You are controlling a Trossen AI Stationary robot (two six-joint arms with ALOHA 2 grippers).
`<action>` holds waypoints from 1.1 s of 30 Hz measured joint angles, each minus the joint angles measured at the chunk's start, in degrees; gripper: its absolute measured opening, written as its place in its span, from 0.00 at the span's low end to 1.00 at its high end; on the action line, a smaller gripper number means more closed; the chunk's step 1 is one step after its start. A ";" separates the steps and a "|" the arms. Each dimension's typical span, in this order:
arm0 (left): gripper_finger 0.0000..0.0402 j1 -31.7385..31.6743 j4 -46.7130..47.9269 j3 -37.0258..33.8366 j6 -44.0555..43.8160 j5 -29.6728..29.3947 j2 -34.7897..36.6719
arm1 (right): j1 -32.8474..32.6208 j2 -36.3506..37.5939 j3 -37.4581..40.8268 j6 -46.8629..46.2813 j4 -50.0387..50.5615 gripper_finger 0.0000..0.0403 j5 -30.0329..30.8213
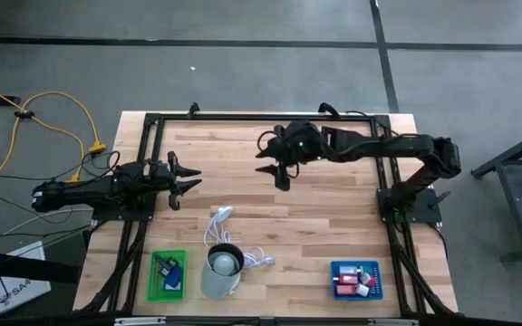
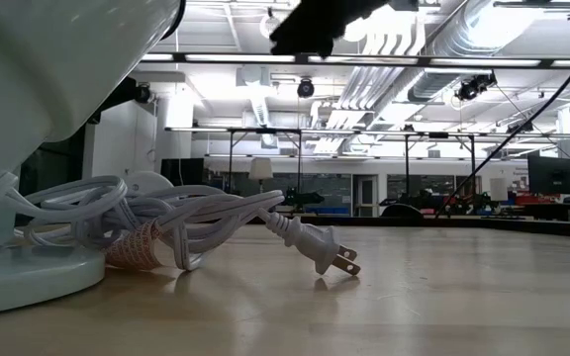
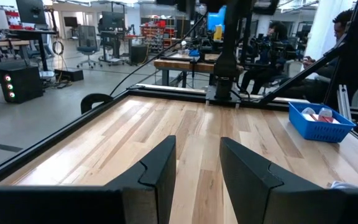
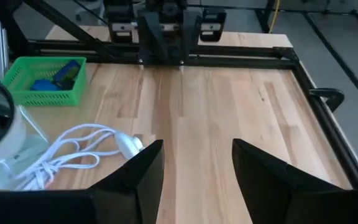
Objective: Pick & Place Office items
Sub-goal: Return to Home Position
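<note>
Small office items lie in two trays at the table's near edge: blue pieces in a green tray (image 1: 168, 275) (image 4: 44, 79), and red, pink and white pieces in a blue tray (image 1: 356, 280) (image 3: 321, 121). My left gripper (image 1: 188, 182) (image 3: 197, 171) hangs open over the left part of the table, holding nothing. My right gripper (image 1: 273, 169) (image 4: 196, 168) hangs open above the middle of the table, toward the far edge, also holding nothing. In the low view only a dark part of an arm shows at the top.
A pale lamp (image 1: 222, 270) stands at the near edge between the trays, with a white coiled cable (image 1: 224, 234) (image 4: 73, 152) beside it; its plug (image 2: 317, 251) lies on the wood. A black frame (image 1: 261, 117) borders the table. Bare wood lies between the grippers.
</note>
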State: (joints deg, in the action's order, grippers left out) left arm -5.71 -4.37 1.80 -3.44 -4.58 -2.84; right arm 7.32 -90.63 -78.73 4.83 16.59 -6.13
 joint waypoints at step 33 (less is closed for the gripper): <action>0.30 0.02 0.01 -0.01 0.00 0.00 0.01 | 6.18 38.79 53.32 -8.09 -29.01 0.44 0.02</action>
State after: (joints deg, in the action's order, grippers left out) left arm -5.69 -4.36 1.79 -3.44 -4.58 -2.83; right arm 13.50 -51.84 -25.41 -3.26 -12.42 -6.11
